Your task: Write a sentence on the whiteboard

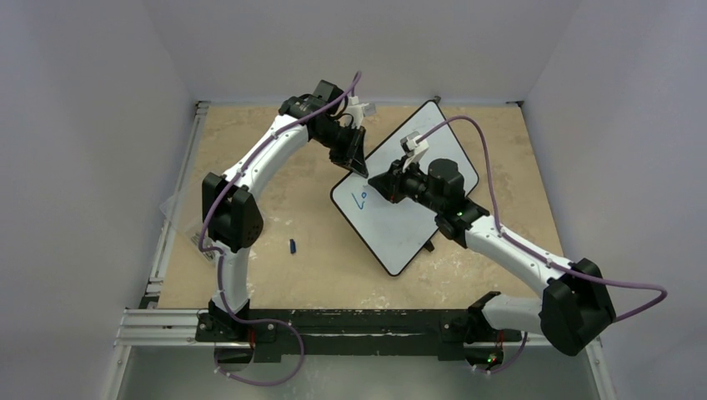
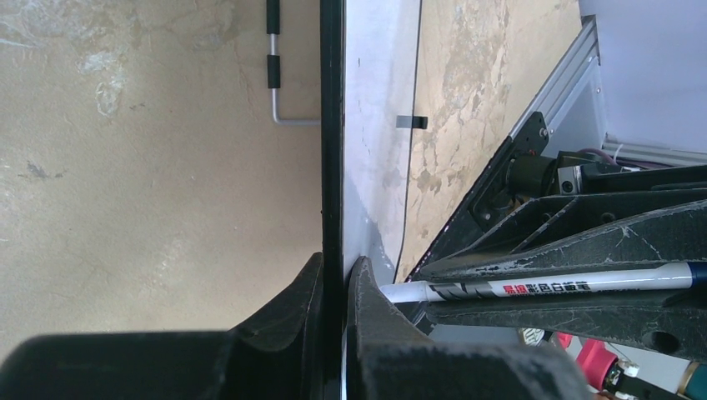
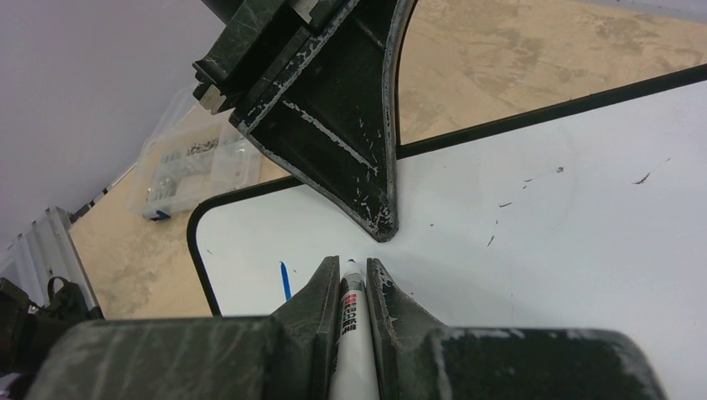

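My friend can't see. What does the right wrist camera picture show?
The right gripper is shut on a white marker, its tip at the whiteboard. A blue stroke sits beside it; the left gripper clamps the board's edge above.

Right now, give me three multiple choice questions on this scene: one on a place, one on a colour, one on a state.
1. Where is the small blue piece relative to the board? A on it; B left of it, on the table; C under it.
2. What colour is the writing? A red; B black; C blue.
3. What is the left gripper doing? A shut on the board's rim; B hanging open; C shut on a cloth.
Answers: 1 B, it lies on bare table apart from the board. 2 C, blue strokes show by the marker tip. 3 A, its fingers pinch the black rim.
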